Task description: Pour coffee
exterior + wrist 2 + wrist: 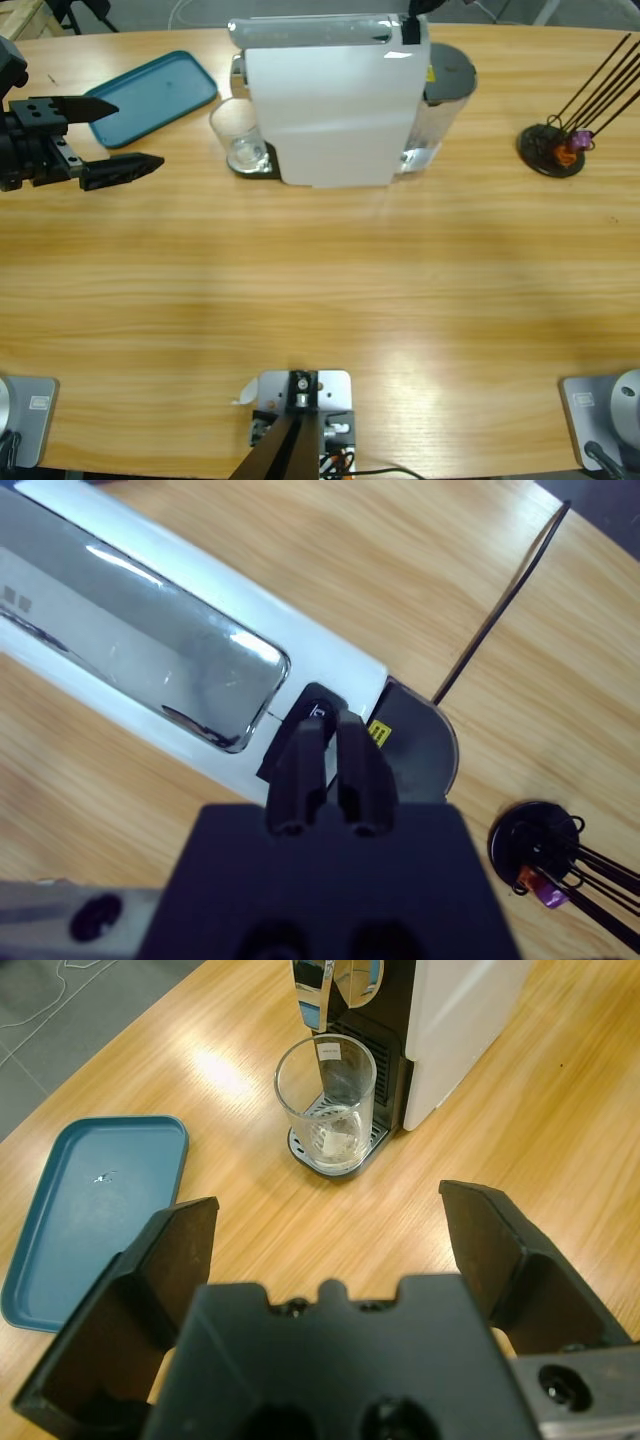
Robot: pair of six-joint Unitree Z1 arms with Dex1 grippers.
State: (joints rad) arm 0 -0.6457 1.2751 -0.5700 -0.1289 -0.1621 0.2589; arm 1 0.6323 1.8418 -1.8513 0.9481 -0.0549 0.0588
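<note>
Left gripper (330,1250) wide beside glass (325,1105)

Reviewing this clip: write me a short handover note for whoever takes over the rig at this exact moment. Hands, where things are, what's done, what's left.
Left hand: open, holding nothing, aimed at the clear drinking glass from a short way off, beside the flat teal plastic tray.
Right hand: shut, tips down at the black button on top of the white coffee machine; contact cannot be confirmed.
The glass stands upright on the machine's drip grate under the chrome spout.
The black capsule stand sits on the table to the right of the machine, untouched.
Done: the glass is placed.
Left: no coffee is seen in the glass; brew, then take it out.
</note>
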